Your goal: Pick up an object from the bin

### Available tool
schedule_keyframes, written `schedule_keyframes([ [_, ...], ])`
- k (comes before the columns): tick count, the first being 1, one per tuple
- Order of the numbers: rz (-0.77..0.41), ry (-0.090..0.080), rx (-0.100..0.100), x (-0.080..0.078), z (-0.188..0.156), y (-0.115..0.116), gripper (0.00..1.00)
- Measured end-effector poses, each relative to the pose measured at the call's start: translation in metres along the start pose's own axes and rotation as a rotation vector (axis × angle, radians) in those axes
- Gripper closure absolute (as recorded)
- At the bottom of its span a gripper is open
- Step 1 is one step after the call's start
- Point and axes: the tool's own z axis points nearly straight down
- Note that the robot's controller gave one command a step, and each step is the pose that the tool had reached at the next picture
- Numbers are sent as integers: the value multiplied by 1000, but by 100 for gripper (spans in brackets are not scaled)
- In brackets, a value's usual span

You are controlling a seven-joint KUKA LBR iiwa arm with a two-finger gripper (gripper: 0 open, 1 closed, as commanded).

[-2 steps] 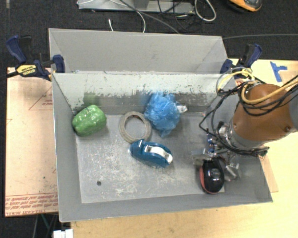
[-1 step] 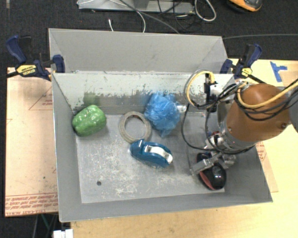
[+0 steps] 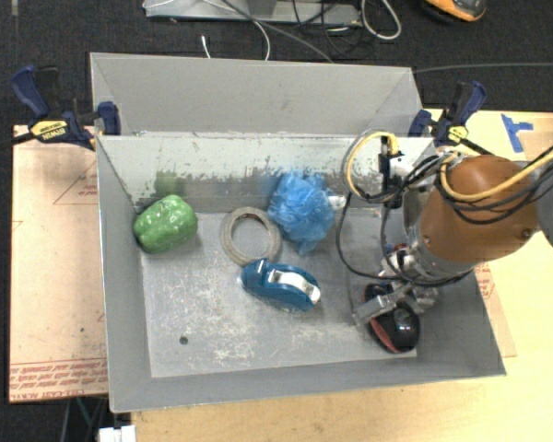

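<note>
Arm's orange cover [image 3: 475,212] leaves the gripper's fingers in view, over the black-red lump [image 3: 398,332]: centre, then close.

grey metal bin [image 3: 212,339] with five loose things on its floor
a lumpy green pepper-like thing [image 3: 166,224] lies by the left wall. a pale tape ring [image 3: 252,236] lies flat near the middle, with a crumpled blue puff [image 3: 301,210] just beside it toward the back wall. a blue tape dispenser [image 3: 279,284] lies in front of the ring. a black rounded thing [image 3: 396,330] sits apart, front right.
</note>
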Motion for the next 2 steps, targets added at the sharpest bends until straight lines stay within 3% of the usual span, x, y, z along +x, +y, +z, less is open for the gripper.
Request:
schedule_keyframes([
  [2,3,-1,0,-2,-45,0,100],
])
